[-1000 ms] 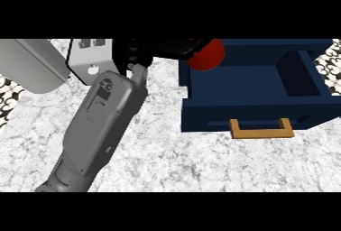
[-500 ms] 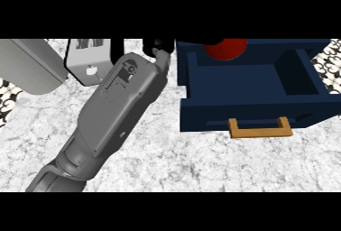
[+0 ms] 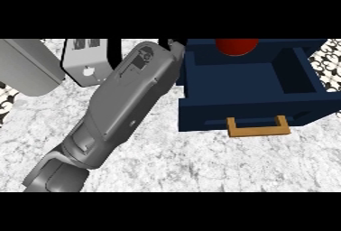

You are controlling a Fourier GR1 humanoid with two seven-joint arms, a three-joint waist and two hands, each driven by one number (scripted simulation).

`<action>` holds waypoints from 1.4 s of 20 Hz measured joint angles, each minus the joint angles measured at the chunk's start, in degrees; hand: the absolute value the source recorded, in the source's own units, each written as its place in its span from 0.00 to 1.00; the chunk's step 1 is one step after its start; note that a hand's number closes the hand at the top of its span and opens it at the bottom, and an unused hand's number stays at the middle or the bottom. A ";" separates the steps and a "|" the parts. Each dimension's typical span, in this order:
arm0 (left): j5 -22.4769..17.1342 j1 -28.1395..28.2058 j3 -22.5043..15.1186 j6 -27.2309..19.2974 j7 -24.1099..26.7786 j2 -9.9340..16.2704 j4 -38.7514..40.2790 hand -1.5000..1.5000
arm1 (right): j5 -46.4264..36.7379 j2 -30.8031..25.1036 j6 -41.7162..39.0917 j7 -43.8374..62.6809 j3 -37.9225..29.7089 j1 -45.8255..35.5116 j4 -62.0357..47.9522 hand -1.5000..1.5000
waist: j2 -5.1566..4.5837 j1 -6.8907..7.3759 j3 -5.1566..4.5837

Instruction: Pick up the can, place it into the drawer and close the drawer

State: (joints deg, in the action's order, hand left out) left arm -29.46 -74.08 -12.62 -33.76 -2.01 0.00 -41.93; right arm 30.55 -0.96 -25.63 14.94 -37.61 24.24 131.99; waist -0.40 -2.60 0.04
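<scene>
Though only its lower curve shows below the top edge of the view, the red can (image 3: 236, 46) sits at the far end of the open dark blue drawer (image 3: 233, 85) — whether it stands on the drawer floor or is held above it cannot be told, since the rest of it is cut off. The drawer stands pulled out over the marbled counter (image 3: 200, 158), its front wall towards us and its tan handle (image 3: 258, 126) sticking out over the stone. Its blue side wall runs along the right.

Just left of the drawer, a grey forearm (image 3: 117, 108) slants up from the lower left corner, its upper end close against the drawer's left wall. The hand (image 3: 174, 45) at its tip is nearly all hidden: only a dark sliver shows beside the drawer's far left corner, so I cannot tell whether its fingers are spread or curled, nor whether they touch the can. Which arm it is cannot be read either.

Behind the forearm lies a light grey and black box-shaped device (image 3: 85, 63) with a white apple-shaped logo, partly covered by the arm, and farther left a large rounded grey shape (image 3: 26, 67) — cut by the view's edge. Patterned tiling (image 3: 329, 61) peeks out at the far right, and again at the left edge.
</scene>
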 measured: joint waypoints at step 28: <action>-20.48 -5.71 -20.09 -9.92 7.83 0.00 14.20 0.00 | -0.32 -2.44 2.98 4.47 1.33 -5.98 0.08 0.00 | -0.70 -2.62 0.06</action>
State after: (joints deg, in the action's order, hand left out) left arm -49.94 -79.79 -32.71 -43.68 5.82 0.01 -27.73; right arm 30.23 -3.40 -22.64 19.41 -36.28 18.26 132.07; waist -1.10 -5.22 0.11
